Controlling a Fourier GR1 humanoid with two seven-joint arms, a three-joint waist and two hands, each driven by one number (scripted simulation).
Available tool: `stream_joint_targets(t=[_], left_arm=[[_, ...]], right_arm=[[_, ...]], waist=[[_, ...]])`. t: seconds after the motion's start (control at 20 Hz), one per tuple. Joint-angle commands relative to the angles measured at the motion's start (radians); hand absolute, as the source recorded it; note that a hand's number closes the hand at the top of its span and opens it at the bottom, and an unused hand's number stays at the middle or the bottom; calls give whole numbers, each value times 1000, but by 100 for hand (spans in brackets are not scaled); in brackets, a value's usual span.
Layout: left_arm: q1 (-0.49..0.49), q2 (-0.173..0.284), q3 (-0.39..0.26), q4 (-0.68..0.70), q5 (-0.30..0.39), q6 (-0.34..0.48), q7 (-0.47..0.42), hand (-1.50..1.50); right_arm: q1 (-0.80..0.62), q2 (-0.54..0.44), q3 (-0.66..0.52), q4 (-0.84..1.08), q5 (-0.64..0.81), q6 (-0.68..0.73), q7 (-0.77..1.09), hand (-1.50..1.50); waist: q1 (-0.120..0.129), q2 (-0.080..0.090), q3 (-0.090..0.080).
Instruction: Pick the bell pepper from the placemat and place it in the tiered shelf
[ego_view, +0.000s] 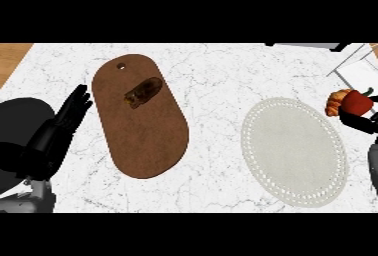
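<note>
The right hand (359, 119) is at the counter's right edge with its fingers curled around the bell pepper (351, 102), which is lifted off the placemat (294, 151) and close to the tiered shelf (353, 65) at the far right corner. On the left half of the counter (214, 75) lies a brown cutting board (142, 117) with a small dark food item (143, 92) on its far end, well apart from the placemat. The left hand (74, 109) rests open beside the board's left edge, fingers straight.

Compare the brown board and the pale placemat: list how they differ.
The brown board is dark and plain with a small hole near its far end; the pale placemat is off-white with a dotted border. The brown board is a long oval; the pale placemat is a rounder oval. The brown board carries a small dark brown item; nothing lies on the pale placemat. Both lie flat on the marble counter.
</note>
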Motion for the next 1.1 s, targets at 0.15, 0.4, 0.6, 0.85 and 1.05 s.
stream_joint_targets(t=[0.15,0.4,0.6,0.85,1.05], left_arm=[[-29,-10,-39,2,-8,-18,3,0],[-51,-25,-61,8,-14,-18,10,0],[-62,-23,-51,26,-6,-20,13,0],[-90,-31,-54,46,-15,-14,12,0],[-88,-30,-44,51,6,-23,25,0]], right_arm=[[-195,-70,-12,86,195,-292,336,150],[-350,-141,7,208,354,-355,547,150],[-478,-207,43,308,498,-328,718,150],[-682,-273,108,399,668,-272,951,150],[-810,-186,49,274,593,-454,920,150]], waist=[[56,8,1],[73,8,4],[77,7,6],[64,3,14],[70,-1,27]])
